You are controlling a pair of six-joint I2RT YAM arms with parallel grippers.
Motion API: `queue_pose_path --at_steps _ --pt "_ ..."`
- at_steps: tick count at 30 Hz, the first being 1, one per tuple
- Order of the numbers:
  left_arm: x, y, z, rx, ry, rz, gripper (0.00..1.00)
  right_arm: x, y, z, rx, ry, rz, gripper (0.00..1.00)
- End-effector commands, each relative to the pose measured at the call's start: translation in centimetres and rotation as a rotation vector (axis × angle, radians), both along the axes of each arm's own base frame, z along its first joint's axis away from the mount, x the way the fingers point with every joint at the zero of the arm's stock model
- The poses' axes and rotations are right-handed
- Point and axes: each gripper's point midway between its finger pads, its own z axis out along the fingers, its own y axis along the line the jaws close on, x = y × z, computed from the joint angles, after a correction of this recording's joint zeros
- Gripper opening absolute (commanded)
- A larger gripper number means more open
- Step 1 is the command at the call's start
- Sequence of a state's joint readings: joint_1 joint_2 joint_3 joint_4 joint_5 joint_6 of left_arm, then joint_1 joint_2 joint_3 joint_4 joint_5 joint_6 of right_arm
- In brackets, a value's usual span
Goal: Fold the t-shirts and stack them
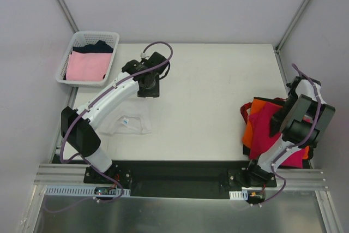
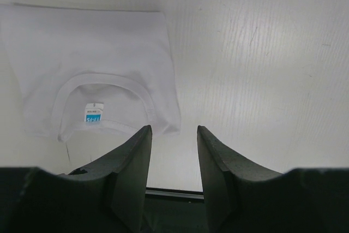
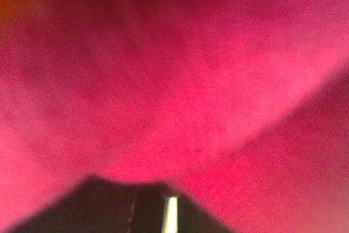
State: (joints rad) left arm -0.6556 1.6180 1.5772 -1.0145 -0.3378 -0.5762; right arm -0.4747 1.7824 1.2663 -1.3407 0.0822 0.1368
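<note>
My left gripper (image 2: 174, 135): released, empty, beside white t-shirt (image 2: 92, 53); right gripper (image 3: 133, 189): clenched, against magenta t-shirt (image 3: 174, 80), worktop (image 1: 218, 107) right edge.

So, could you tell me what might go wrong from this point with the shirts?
1. The right hand is shut and pressed close to the soft magenta-red cloth shirt, atop the orange cloth shirt by the white table's right edge; a pull might drag the pile over.
2. The folded white cloth shirt lies partly under the left arm; with the left hand open and empty, a low sweep could rumple it.
</note>
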Motion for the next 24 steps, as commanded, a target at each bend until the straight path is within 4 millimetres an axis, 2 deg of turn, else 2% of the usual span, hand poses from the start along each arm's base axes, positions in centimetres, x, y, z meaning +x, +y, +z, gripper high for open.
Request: queue_pose_path --at_steps 1,9,19,24 --pt "-0.2 0.0 1.5 0.002 -0.017 0.020 0.39 6.7 2.8 -5.9 0.192 -0.226 -0.066 0.01" --pt "0.3 -1.0 1.0 -0.017 0.013 0.024 0.38 8.3 5.2 -6.2 0.236 -0.218 0.026 0.01" --pt "0.5 -1.4 0.6 -0.019 0.028 0.031 0.38 9.4 10.3 -7.3 0.303 -0.181 0.141 0.01" --pt "0.4 -1.6 0.4 -0.024 0.040 0.036 0.38 11.1 12.3 -7.6 0.306 -0.186 0.174 0.01"
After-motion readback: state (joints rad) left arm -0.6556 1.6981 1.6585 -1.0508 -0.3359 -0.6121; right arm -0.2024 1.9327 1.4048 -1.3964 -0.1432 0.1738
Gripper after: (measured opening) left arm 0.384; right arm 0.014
